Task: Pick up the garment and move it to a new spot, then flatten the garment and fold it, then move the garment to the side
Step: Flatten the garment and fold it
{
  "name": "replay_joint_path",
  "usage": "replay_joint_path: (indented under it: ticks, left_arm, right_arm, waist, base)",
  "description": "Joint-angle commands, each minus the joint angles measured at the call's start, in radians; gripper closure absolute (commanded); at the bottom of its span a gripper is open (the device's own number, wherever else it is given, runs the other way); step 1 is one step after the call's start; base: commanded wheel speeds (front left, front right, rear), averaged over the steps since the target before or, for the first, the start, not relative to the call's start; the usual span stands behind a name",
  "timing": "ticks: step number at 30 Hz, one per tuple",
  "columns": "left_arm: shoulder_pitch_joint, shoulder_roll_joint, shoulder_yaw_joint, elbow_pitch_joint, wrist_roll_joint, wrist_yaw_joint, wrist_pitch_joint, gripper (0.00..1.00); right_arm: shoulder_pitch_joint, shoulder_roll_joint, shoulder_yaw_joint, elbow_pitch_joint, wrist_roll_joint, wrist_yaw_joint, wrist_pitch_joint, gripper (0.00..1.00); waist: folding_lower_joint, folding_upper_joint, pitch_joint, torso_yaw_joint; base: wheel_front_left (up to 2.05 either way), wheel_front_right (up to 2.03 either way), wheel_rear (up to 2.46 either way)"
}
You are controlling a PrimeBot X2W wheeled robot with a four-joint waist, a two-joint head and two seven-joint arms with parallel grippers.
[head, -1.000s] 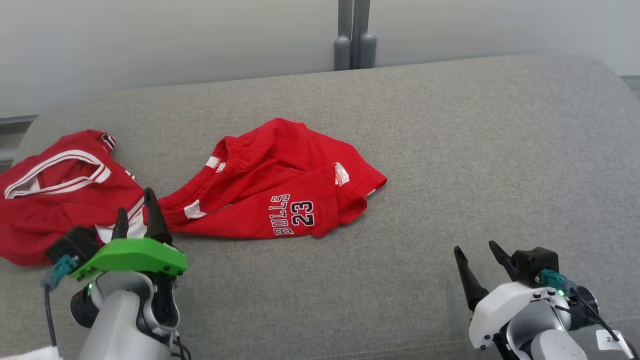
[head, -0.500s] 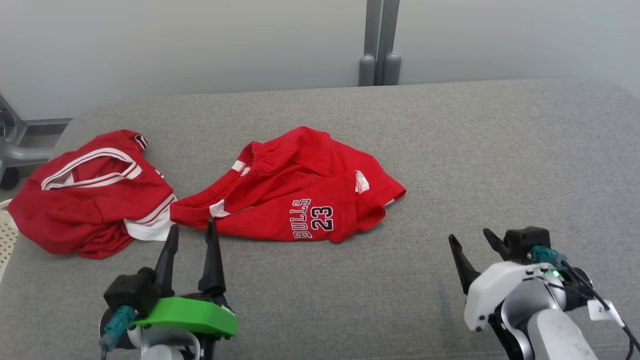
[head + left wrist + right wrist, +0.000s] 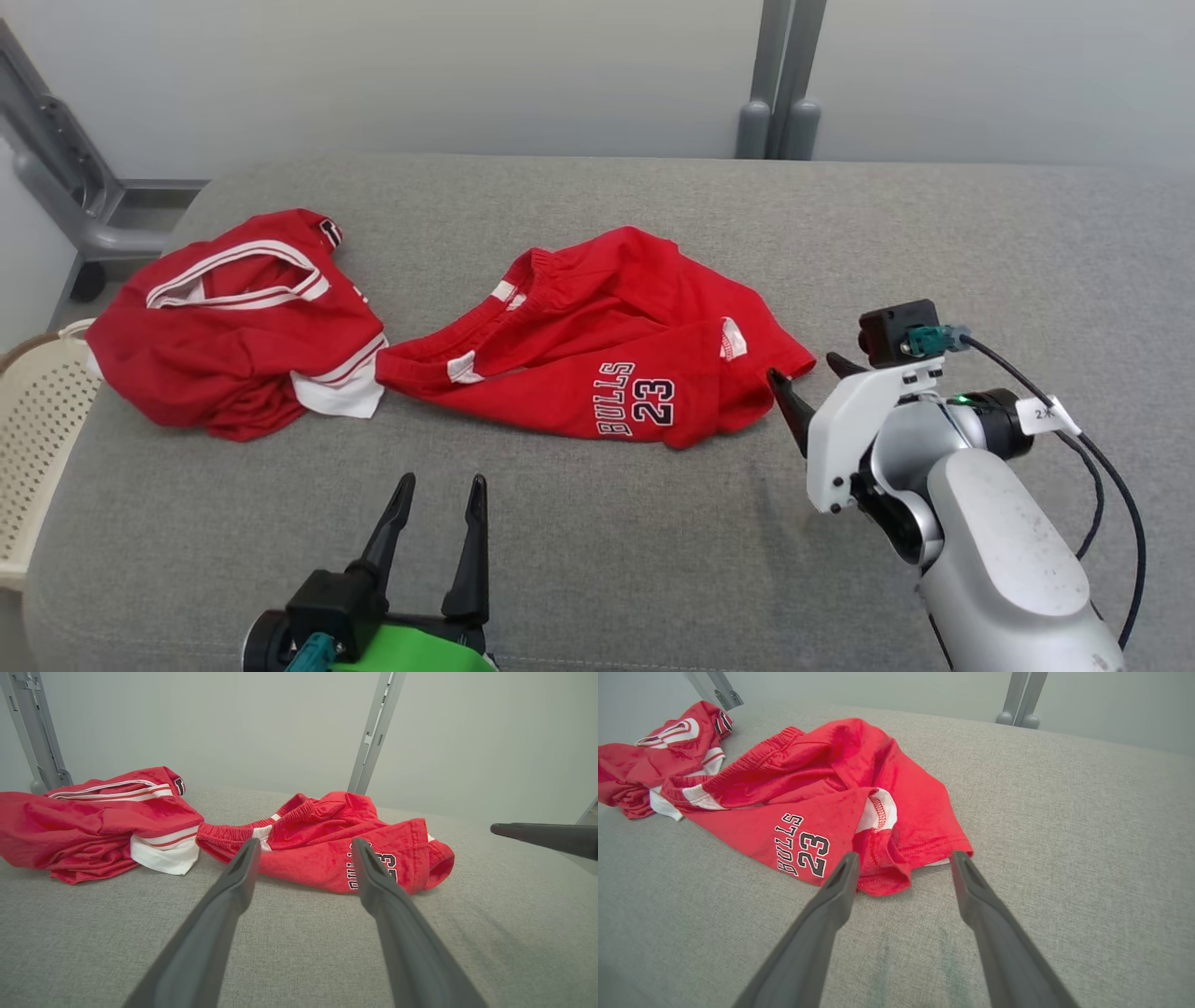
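A crumpled red garment (image 3: 607, 345) printed BULLS 23 lies in the middle of the grey cushioned surface (image 3: 653, 560); it also appears in the wrist views (image 3: 322, 844) (image 3: 822, 793). My right gripper (image 3: 803, 369) is open, its tips just off the garment's right hem, and in its own view the jaws (image 3: 904, 855) straddle that folded corner without closing. My left gripper (image 3: 442, 481) stands open near the front edge, well short of the garment and empty (image 3: 306, 842).
A second red garment with white trim (image 3: 233, 345) (image 3: 84, 821) lies bunched at the left, touching the first. A cream perforated basket (image 3: 37, 420) stands off the left edge. Grey posts (image 3: 780, 103) rise behind, against a pale wall.
The camera has shifted, so everything sits further right. My right gripper has moved forward to the garment's right hem. My left gripper has drawn back from the trimmed garment toward the front edge.
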State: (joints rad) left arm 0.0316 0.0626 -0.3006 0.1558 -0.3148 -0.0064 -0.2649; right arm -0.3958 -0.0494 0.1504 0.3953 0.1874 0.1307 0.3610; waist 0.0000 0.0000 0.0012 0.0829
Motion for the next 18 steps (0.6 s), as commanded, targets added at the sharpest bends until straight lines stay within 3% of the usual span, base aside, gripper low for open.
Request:
replay_joint_path:
  ticks: [1, 18]
  left_arm:
    - [0.014, 0.003, -0.004, -0.005, 0.008, -0.005, 0.000, 0.00]
    - [-0.048, -0.002, -0.080, -0.037, 0.122, -0.025, 0.000, 0.00]
  right_arm:
    - [-0.019, -0.002, 0.004, 0.016, 0.010, 0.000, -0.001, 0.00]
    - [-0.234, -0.003, 0.020, 0.360, 0.070, 0.000, -0.094, 0.02]
  waist:
    - [0.0000, 0.0000, 0.014, 0.030]
    - [0.0000, 0.0000, 0.098, 0.172]
  base:
    - [0.00, 0.00, 0.00]
    - [0.00, 0.00, 0.00]
